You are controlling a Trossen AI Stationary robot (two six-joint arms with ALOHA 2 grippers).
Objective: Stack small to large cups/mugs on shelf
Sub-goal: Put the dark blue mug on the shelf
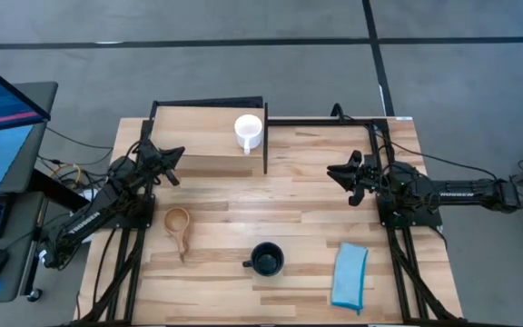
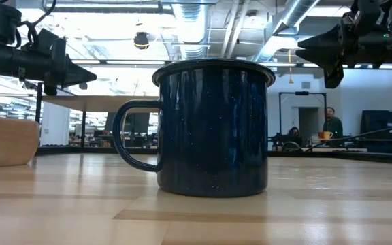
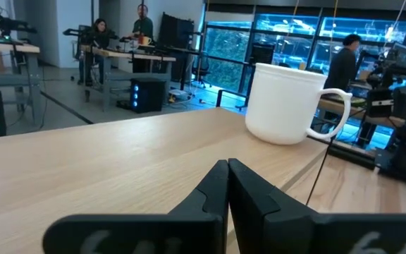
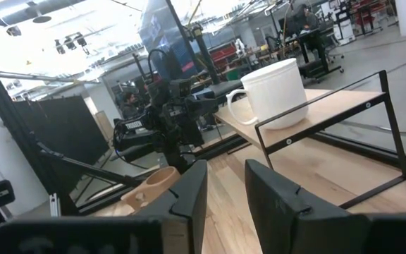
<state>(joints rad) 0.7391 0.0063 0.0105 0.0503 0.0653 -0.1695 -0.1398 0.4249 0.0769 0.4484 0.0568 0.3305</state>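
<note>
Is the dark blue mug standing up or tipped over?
Standing up. The dark blue speckled enamel mug rests flat on the wood-plank tabletop, its round opening facing upward.

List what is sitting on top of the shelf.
Only the white mug stands on the shelf, near its right end, upright with the handle toward the table's front. The space under the board is hidden from above.

The white mug (image 1: 248, 131) stands upright on the shelf (image 1: 198, 127) — a low light-wood board on a thin black frame (its handle toward the table's front). On the tabletop, apart: the wooden cup (image 1: 178, 222), long handle frontward, and the dark navy mug (image 1: 266, 260) — upright.
</note>
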